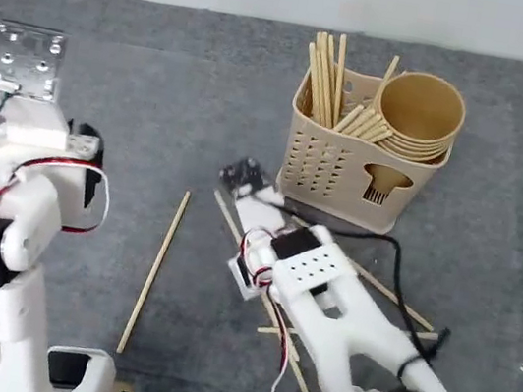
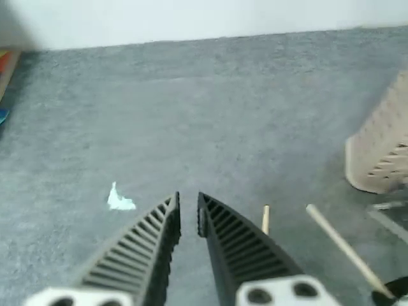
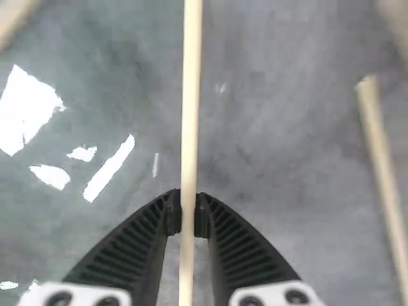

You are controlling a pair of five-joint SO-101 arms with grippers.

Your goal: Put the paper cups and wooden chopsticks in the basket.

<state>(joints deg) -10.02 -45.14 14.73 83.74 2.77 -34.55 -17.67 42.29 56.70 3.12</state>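
Note:
The beige slotted basket [image 1: 366, 163] stands at the back right and holds a stack of paper cups [image 1: 419, 117] and several upright wooden chopsticks [image 1: 328, 77]. My right gripper [image 3: 188, 213] is shut on a wooden chopstick [image 3: 190, 95] low over the grey mat, just in front of the basket's left corner [image 1: 239, 185]. Another chopstick [image 1: 155, 269] lies loose on the mat between the arms. More chopsticks [image 1: 388, 292] lie under the right arm. My left gripper [image 2: 189, 213] is shut on nothing above the mat, with the basket [image 2: 382, 153] off to one side.
The left arm [image 1: 24, 188] stands folded at the left edge. A white patch of glare shows on the mat near the left gripper. White marks [image 3: 29, 108] dot the mat under the right gripper. A second chopstick [image 3: 379, 153] lies beside the held one.

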